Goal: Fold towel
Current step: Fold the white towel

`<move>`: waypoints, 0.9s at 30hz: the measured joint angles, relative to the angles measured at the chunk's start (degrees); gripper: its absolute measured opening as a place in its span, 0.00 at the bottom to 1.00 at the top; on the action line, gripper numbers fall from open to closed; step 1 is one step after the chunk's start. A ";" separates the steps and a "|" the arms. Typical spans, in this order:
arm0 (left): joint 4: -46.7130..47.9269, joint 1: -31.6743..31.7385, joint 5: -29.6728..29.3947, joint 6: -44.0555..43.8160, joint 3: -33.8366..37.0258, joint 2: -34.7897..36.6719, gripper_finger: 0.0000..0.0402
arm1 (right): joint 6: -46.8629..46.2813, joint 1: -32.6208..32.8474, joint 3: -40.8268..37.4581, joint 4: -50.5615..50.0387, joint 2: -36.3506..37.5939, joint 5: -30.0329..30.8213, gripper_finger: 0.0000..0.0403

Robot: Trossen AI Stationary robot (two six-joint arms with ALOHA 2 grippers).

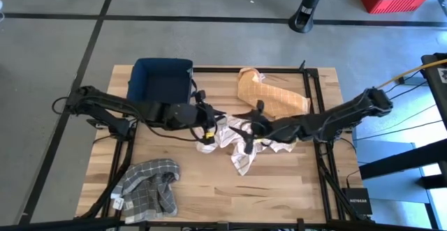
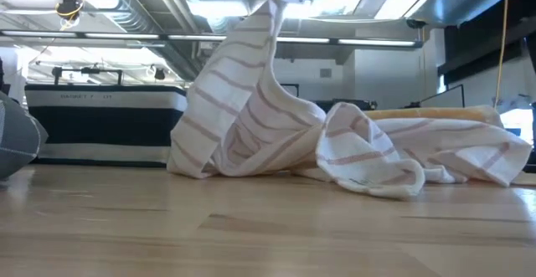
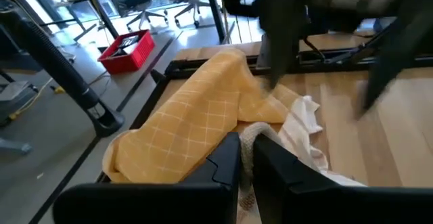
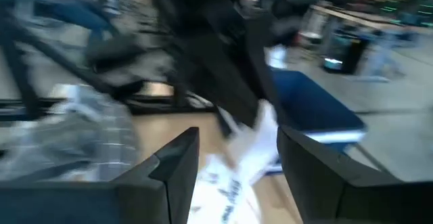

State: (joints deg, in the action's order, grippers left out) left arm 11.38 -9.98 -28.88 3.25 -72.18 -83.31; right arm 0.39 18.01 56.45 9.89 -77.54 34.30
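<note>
At mid-table (image 1: 279, 189), the left hand (image 1: 207, 135) pinched a corner of the striped towel (image 1: 241, 147) and held it raised, apparently to shake it flat for folding, while the right hand (image 1: 246, 135) was closing, half open, beside it.

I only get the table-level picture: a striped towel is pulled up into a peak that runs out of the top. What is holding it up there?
Observer: The left gripper is. It is shut on a bit of the striped towel and holds it above the table.
Operator: Is the other arm helping?
Observer: No. The right gripper is right beside it over the same towel, fingers open, holding nothing.
Operator: Are there any other cloths I'm missing?
Observer: Yes. A grey checked towel lies crumpled near the table's front left corner, apart from the striped one.
</note>
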 joint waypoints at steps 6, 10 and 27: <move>-0.53 -0.59 -0.05 -0.03 0.00 0.39 0.05 | -1.42 -3.63 0.00 3.59 -3.62 -3.24 0.49; 0.12 -0.63 -0.05 0.10 0.00 0.39 0.05 | -1.43 -5.42 0.00 3.89 -4.02 -4.29 0.49; 1.65 -1.77 0.33 1.73 -0.08 0.44 0.07 | 6.42 -5.98 0.02 0.90 -3.80 -7.17 0.02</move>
State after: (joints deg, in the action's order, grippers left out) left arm 13.02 -11.75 -28.56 4.98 -72.26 -82.87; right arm 6.81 12.02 56.47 10.79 -81.34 27.13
